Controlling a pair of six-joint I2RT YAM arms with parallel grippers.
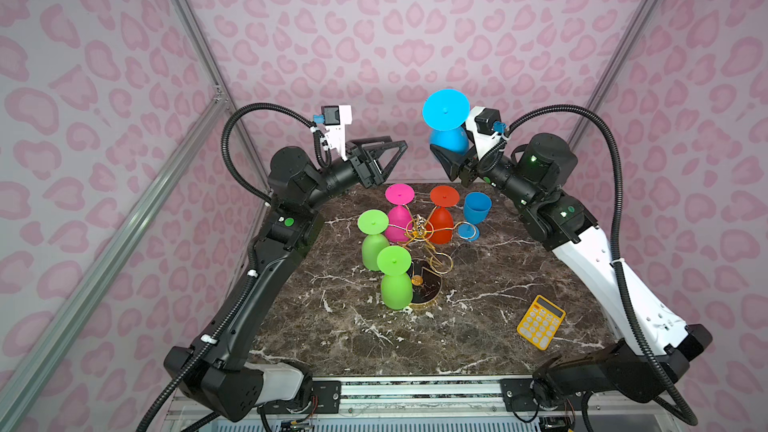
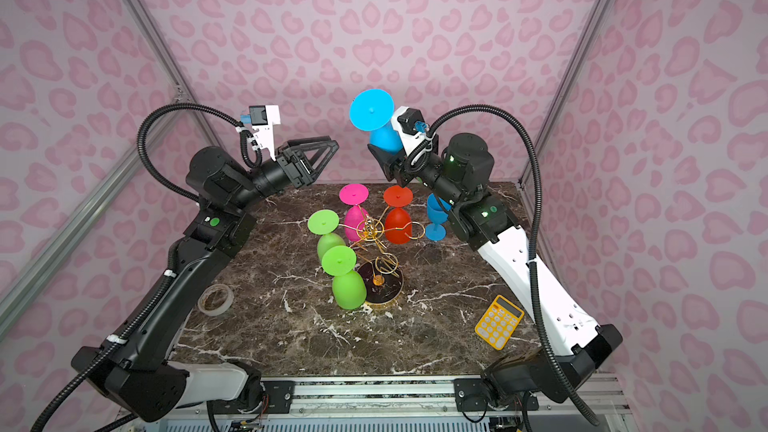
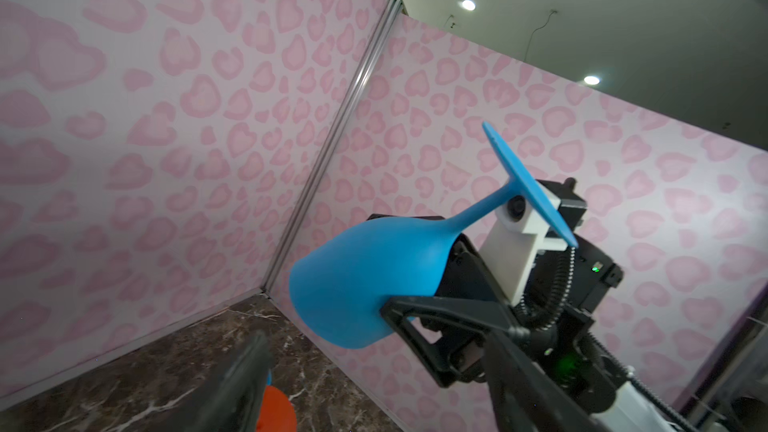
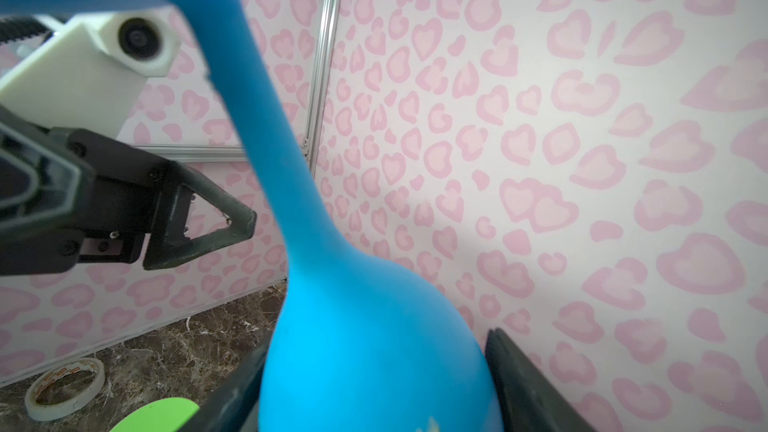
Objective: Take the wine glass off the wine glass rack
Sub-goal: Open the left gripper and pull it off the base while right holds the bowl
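A light blue wine glass [image 1: 449,141] [image 2: 384,137] hangs foot-up high above the table, and my right gripper [image 1: 444,155] [image 4: 374,367] is shut on its bowl [image 4: 374,347]. The left wrist view shows the same wine glass [image 3: 361,280] tilted, with the right arm behind it. My left gripper [image 1: 395,145] [image 2: 328,145] [image 3: 374,367] is open and empty, level with the glass and a short way left of it. Below, the gold wine glass rack [image 1: 422,230] [image 2: 370,228] stands on its round black base [image 1: 428,292]. A pink glass [image 1: 399,214], a red one [image 1: 442,218] and two green ones [image 1: 374,238] hang from it upside down.
A darker blue glass [image 1: 476,211] stands upright on the marble table just right of the rack. A yellow calculator [image 1: 540,322] lies near the front right. A roll of tape [image 2: 215,299] [image 4: 64,388] lies at the left, beside the left arm. Pink patterned walls enclose the table.
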